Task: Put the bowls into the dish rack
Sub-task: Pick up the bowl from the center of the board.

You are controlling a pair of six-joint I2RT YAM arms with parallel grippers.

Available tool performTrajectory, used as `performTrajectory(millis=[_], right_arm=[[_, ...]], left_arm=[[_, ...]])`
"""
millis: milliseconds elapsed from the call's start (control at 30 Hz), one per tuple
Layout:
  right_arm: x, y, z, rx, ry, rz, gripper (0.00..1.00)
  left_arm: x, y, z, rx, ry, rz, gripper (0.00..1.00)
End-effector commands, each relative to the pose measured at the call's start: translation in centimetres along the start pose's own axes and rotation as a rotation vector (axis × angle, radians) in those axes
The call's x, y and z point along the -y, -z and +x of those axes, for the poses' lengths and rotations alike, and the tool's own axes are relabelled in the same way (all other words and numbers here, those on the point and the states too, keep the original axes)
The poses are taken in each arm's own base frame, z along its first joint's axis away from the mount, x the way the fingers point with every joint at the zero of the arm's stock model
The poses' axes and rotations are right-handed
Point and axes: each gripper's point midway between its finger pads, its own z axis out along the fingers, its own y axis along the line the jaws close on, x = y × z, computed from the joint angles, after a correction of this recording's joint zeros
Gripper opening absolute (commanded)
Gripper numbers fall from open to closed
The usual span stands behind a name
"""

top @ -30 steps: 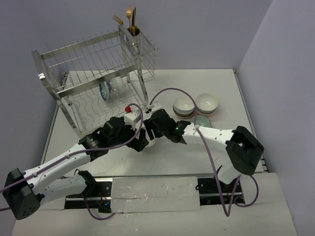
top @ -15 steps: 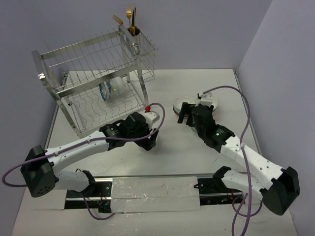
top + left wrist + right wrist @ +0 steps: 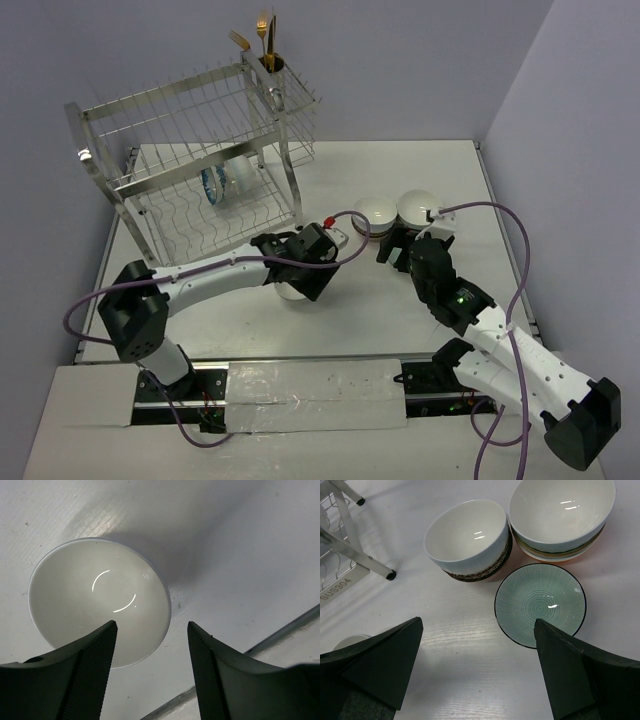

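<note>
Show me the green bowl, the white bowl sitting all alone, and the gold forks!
teal bowl [image 3: 540, 605]: right wrist view, middle of its ribbed inside.
lone white bowl [image 3: 95, 595]: left wrist view, bottom of its glossy inside.
gold cutlery [image 3: 263, 26]: top external view, upper end of one utensil.

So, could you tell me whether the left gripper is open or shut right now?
Open. The left gripper has its fingers apart above the white bowl, holding nothing.

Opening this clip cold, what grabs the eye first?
The tall wire dish rack stands back left, gold cutlery in its corner cup. In front, the open left tool hangs over a lone white bowl, the open right tool over a teal bowl beside stacked white bowls.
</note>
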Motion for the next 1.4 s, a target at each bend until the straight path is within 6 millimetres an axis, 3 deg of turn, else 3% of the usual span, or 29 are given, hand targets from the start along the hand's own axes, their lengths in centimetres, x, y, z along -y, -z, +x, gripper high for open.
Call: performTrajectory(millis=[0, 433, 733, 900, 1100, 1167, 1200, 1267, 1300, 1333, 1367], right_arm=[[0.3, -0.2, -0.7, 0.04, -0.024, 0.018, 1.0], [0.6, -0.5, -0.1, 0.03, -0.011, 0.021, 1.0], [0.8, -0.4, -0.2, 0.04, -0.02, 0.02, 1.0], [0.7, -0.3, -0.2, 0.038, -0.022, 0.012, 1.0], [0.5, -0.2, -0.2, 0.038, -0.021, -0.005, 1.0], [0.4, -0.2, -0.1, 0.036, -0.016, -0.011, 1.0], [0.5, -0.2, -0.1, 0.035, -0.016, -0.011, 1.0], [0.2, 0.0, -0.1, 0.034, -0.019, -0.025, 1.0], [0.2, 0.0, -0.1, 0.031, -0.018, -0.032, 1.0], [0.1, 0.1, -0.2, 0.036, -0.02, -0.038, 1.0], [0.0, 0.2, -0.3, 0.037, -0.022, -0.043, 1.0]], left_arm=[[-0.3, -0.2, 0.1, -0.053, -0.034, -0.053, 0.62], [0.9, -2.4, 0.8, -0.144, -0.091, -0.024, 0.38], [1.3, -2.8, 1.4, -0.172, -0.082, -0.006, 0.21], [1.6, -2.3, 0.7, -0.137, -0.073, 0.009, 0.0], [2.1, 0.4, -2.2, 0.024, -0.03, 0.051, 0.0], [1.8, 2.3, -4.6, 0.158, -0.001, 0.046, 0.0], [1.3, 2.5, -4.5, 0.185, 0.023, 0.039, 0.0], [0.0, 4.9, -7.1, 0.339, 0.086, 0.033, 0.0], [-0.7, 4.9, -6.6, 0.36, 0.122, 0.027, 0.0], [-1.1, 7.2, -8.6, 0.487, 0.165, 0.053, 0.0], [-2.4, 7.0, -7.9, 0.507, 0.223, 0.053, 0.0]])
